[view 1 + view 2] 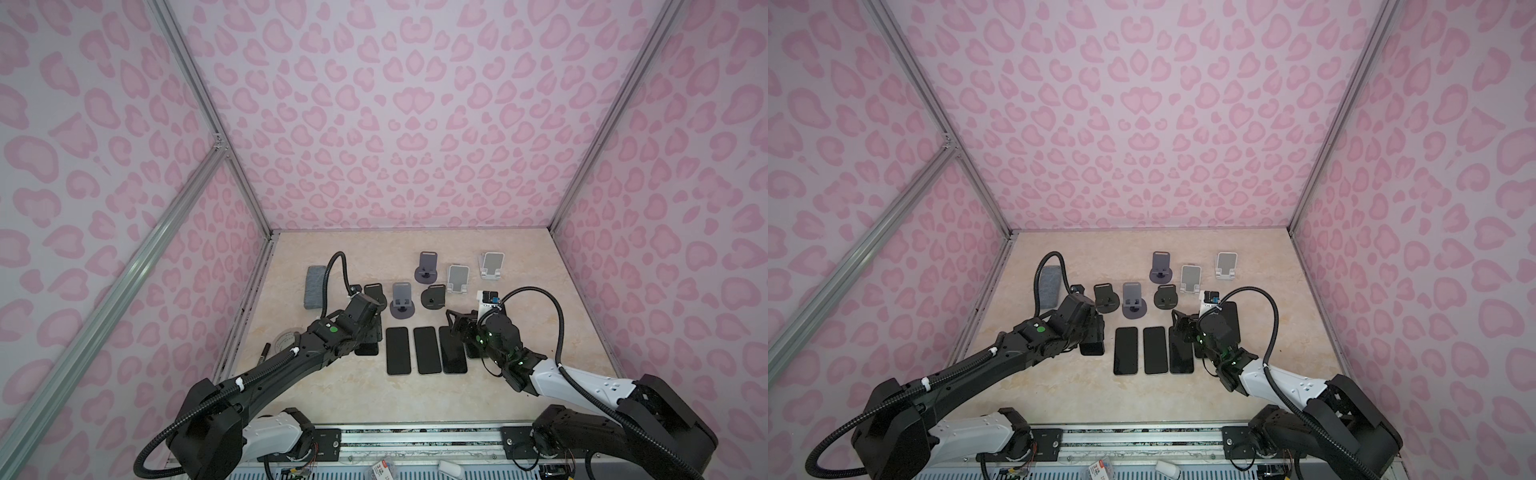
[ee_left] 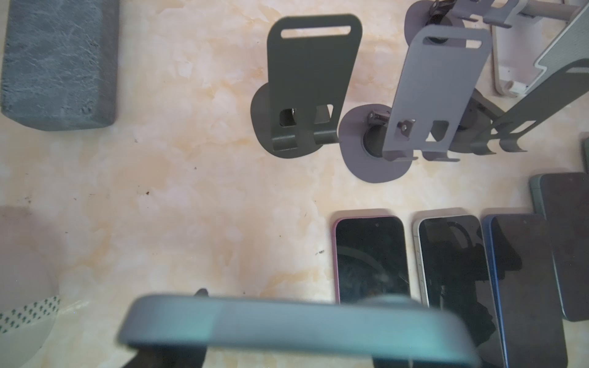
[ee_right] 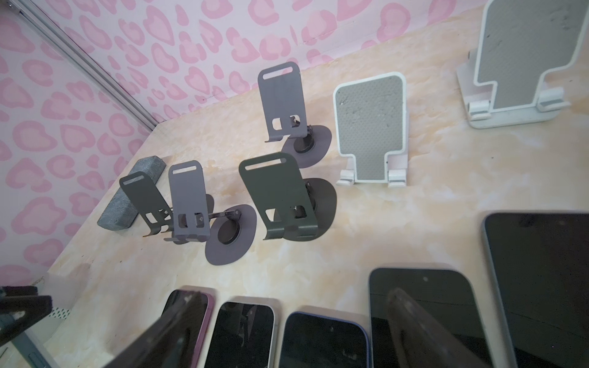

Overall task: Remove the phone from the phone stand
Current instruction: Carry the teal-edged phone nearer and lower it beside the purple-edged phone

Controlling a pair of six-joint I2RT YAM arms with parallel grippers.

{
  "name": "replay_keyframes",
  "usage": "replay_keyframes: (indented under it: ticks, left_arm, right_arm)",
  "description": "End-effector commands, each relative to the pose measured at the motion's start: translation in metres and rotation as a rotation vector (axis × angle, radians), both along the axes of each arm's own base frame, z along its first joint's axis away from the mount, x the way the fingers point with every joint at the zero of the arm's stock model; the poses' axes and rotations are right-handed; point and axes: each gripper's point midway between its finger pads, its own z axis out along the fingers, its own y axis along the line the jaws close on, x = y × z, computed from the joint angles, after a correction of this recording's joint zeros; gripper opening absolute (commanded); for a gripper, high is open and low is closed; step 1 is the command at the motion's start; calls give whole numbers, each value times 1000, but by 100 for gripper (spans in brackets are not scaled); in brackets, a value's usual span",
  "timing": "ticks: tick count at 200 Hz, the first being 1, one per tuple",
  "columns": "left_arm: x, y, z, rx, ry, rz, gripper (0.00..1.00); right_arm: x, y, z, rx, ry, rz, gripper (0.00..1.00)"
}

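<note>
My left gripper [image 1: 367, 335] is shut on a teal-edged phone [image 2: 296, 325], held low over the table just left of the row of flat phones; in both top views only its near end [image 1: 366, 350] shows under the wrist. The nearest phone stand [image 1: 374, 293], dark grey, stands empty behind it, seen again in the left wrist view [image 2: 306, 82]. My right gripper [image 1: 459, 323] hangs open over the phones lying at the right, its two fingers [image 3: 414, 325] spread with nothing between them.
Three phones [image 1: 427, 350] lie side by side mid-table, with more under the right arm. Other empty stands: grey [image 1: 402, 301], dark [image 1: 433, 296], purple [image 1: 427, 268], two white [image 1: 458, 278]. A grey block [image 1: 314, 287], a pen [image 1: 264, 353] and a white box [image 1: 486, 301] sit near the edges.
</note>
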Motion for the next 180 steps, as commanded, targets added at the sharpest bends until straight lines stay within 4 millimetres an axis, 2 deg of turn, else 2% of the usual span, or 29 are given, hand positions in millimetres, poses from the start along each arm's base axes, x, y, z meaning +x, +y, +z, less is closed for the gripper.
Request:
replay_keyframes:
  ticks: [1, 69, 138, 180]
  left_arm:
    - [-6, -4, -10, 5, 37, -9, 63]
    - [-26, 3, -31, 71, 158, -23, 63]
    - [-27, -1, -54, 83, 213, -22, 63]
    - [-25, 0, -60, 99, 218, -8, 63]
  right_arm:
    - [3, 2, 7, 19, -25, -2, 92]
    - [3, 2, 7, 5, -20, -3, 92]
    - [4, 1, 6, 0, -15, -7, 92]
    - [4, 2, 4, -4, -8, 0, 92]
